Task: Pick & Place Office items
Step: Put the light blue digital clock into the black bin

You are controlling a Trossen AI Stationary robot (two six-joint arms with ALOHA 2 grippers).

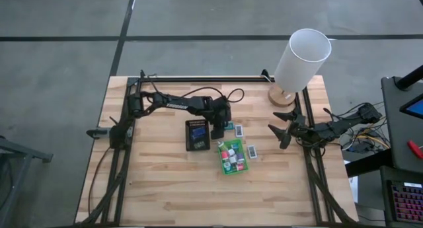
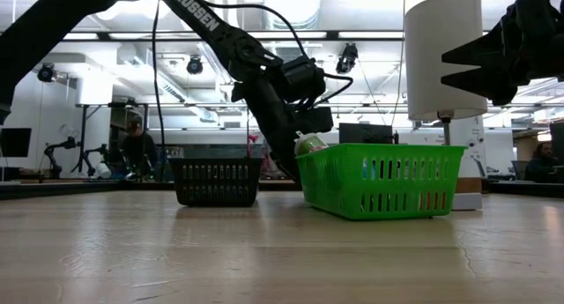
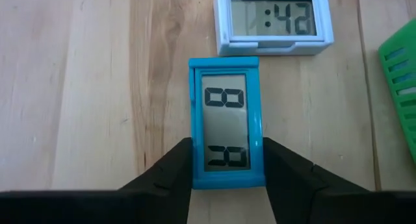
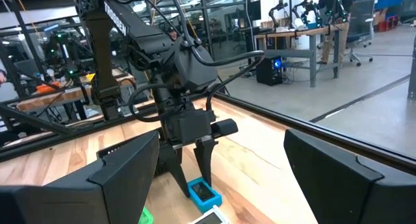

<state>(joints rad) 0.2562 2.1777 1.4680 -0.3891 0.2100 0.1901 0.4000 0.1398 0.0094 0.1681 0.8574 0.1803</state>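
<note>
Left gripper [image 3: 227,178] is down at the table between the black tray [image 1: 196,135] and the green tray [image 1: 231,156], fingers [image 3: 170,175] pinching the sides of a blue LCD clock [image 3: 227,130] that lies flat on the wood. A white LCD clock [image 3: 273,19] sits just beyond it, apart. More office items [image 1: 231,155] are in the green tray. Right gripper [image 1: 284,130] waits near the lamp [image 1: 299,64] at the table's right edge, fingers spread, holding nothing.

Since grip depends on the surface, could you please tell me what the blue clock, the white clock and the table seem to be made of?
Blue clock: likely smooth moulded plastic with a glossy grey display window. White clock: the same, by its even, rounded frame. Table: light wood, with visible grain and plank seams.
</note>
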